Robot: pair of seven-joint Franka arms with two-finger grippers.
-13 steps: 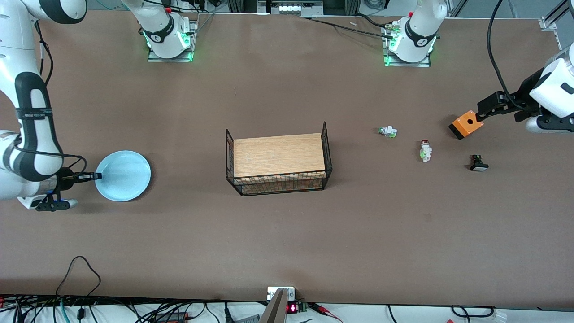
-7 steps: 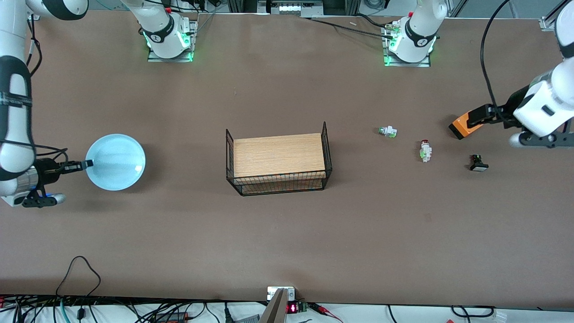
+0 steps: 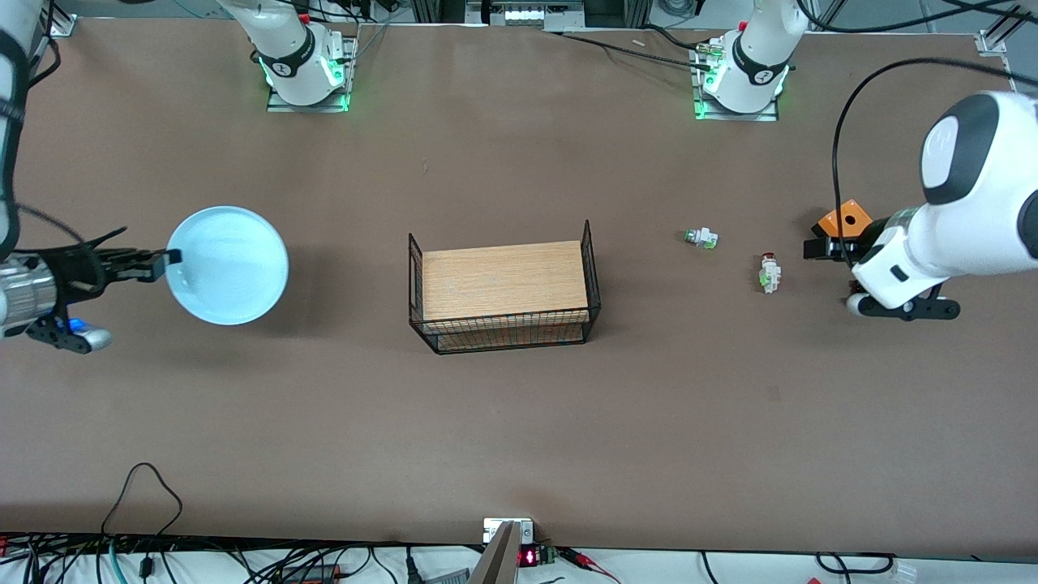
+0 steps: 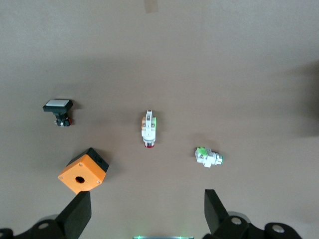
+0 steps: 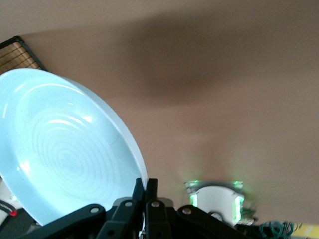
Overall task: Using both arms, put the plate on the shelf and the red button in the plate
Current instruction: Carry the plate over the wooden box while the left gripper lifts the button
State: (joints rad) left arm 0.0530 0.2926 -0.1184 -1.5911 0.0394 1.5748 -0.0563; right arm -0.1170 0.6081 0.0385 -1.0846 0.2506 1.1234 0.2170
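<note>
We hold the plate (image 3: 228, 265) aloft, right gripper (image 3: 172, 258) clenched on its rim; left gripper (image 4: 144, 211) hangs released above the red button (image 3: 769, 272).

The left gripper (image 4: 144, 214) hangs with its two black fingers (image 4: 77, 214) spread wide over the brown table (image 4: 239, 74). Between them sits the tiny white red button (image 4: 149, 130) with its red cap and green side piece. Near it are a white part with a green tip (image 4: 208, 157), an orange box with a round hole (image 4: 83, 171), and a black-based part with a whitish cap (image 4: 59, 109).
</note>
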